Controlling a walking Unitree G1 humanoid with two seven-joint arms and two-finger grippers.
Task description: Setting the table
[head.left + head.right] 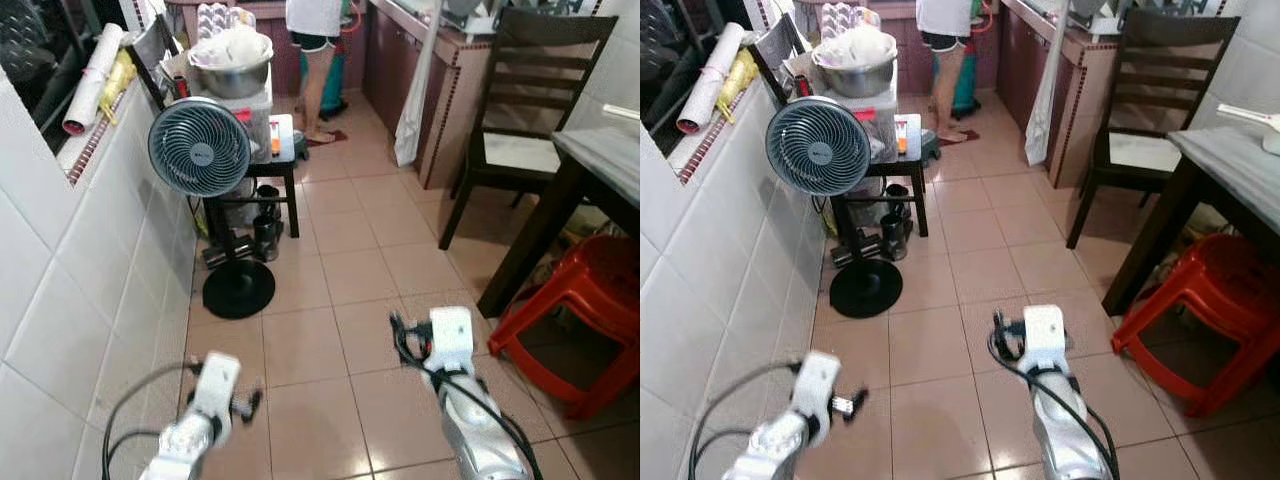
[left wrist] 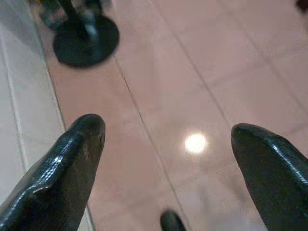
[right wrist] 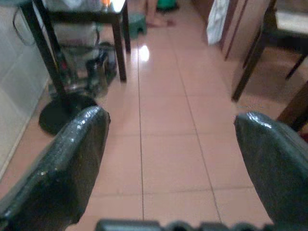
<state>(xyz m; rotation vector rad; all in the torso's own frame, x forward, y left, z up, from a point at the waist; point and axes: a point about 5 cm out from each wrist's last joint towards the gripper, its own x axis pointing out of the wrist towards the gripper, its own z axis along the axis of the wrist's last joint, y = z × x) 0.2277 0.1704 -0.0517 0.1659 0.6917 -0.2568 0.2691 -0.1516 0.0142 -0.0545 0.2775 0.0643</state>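
Both my grippers hang wide open and empty over the floor tiles, the left [image 2: 166,159] by the wall, the right [image 3: 171,163] mid-aisle. The table [image 1: 1230,160] stands ahead on my right. Heading there, I could clip the red stool [image 1: 1210,310] underneath or the fan [image 1: 200,148] on my left.

Person [image 1: 313,60] cut off above waist by frame top; table [image 1: 600,160] & red stool [image 1: 575,310] clipped at right edge.
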